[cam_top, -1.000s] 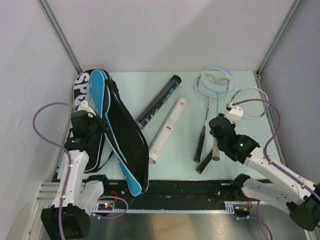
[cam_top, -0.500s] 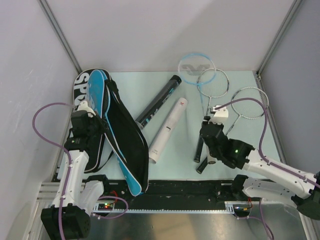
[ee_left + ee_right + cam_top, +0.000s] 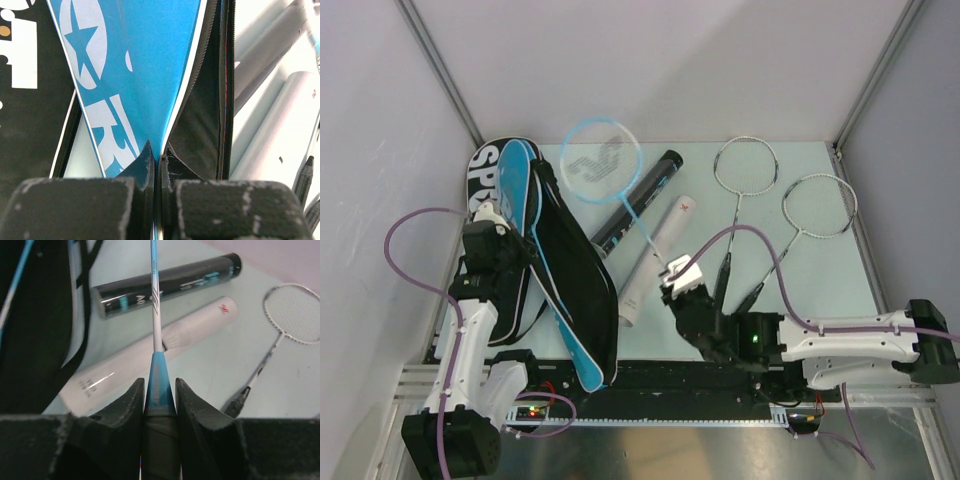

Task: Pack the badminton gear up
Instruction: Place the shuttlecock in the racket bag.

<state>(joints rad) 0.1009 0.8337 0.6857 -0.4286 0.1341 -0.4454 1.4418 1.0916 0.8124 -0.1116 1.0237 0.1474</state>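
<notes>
**Blue racket swung across to the cover**

Within the last couple of seconds the blue thin-framed racket [image 3: 601,163] has been lifted from the far right of the table, where it lay beside the silver rackets, and carried leftward. Its head is now held in the air above the far end of the black teal-printed tube [image 3: 642,198], just beside the black and blue "SPORT" racket cover [image 3: 570,285]. The right gripper [image 3: 160,390] is clenched on the racket's dark handle, as is shown plainly in the right wrist view. The left gripper [image 3: 157,161] is pinched tight on the edge of the cover's blue flap, at the left of the table.

The move is judged to be the approach for sliding the racket into the cover, whose mouth appears to be held up by the left arm. Two silver rackets [image 3: 745,165] [image 3: 820,205] are left lying at the right, side by side. The white tube [image 3: 650,272] lies parallel to the black one at mid-table. No shuttlecock is seen.

The work surface is a pale green tabletop [image 3: 835,275], enclosed by white walls [image 3: 670,70] with metal posts [image 3: 440,65] at the corners.
</notes>
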